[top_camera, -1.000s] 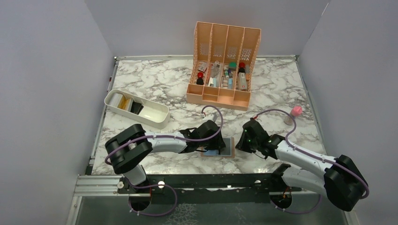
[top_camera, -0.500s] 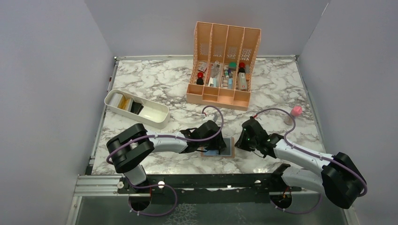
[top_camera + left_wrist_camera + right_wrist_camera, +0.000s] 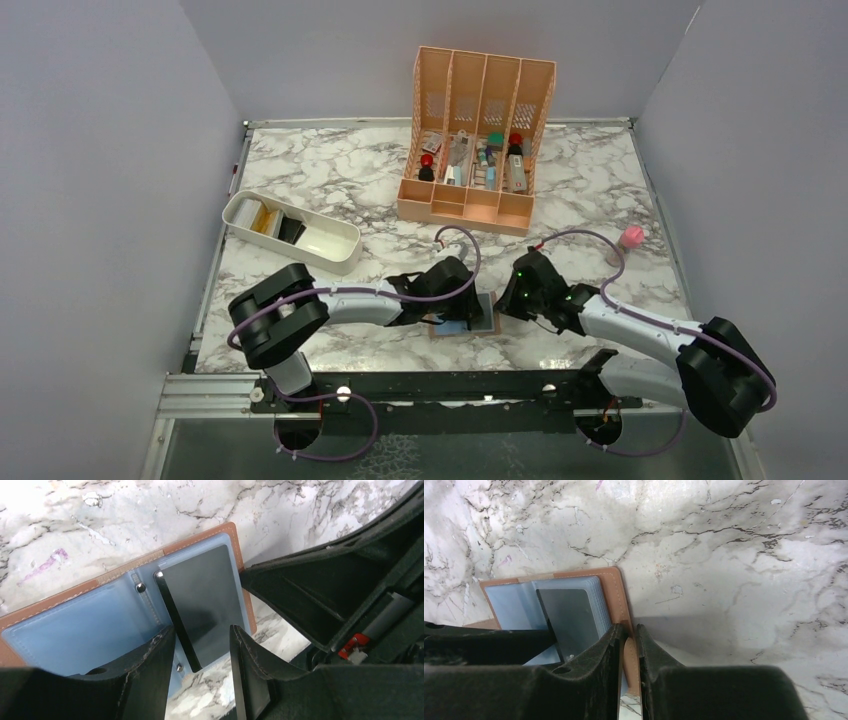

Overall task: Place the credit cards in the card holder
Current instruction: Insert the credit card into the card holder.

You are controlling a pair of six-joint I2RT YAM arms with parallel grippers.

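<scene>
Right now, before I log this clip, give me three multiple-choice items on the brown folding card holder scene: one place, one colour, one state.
1. Where is the flat dark grey card?
A. in a white tray
B. on the open brown leather-like folding card holder
C. on bare marble

2. What colour is the holder's inside?
A. red
B. light blue
C. green

3. The holder is:
A. snapped shut
B. standing upright
C. open flat on the marble table

Answers:
1. B, because both wrist views show the card over the holder's pockets.
2. B, because the lining around the card is pale blue.
3. C, because both halves lie spread on the tabletop.
</scene>
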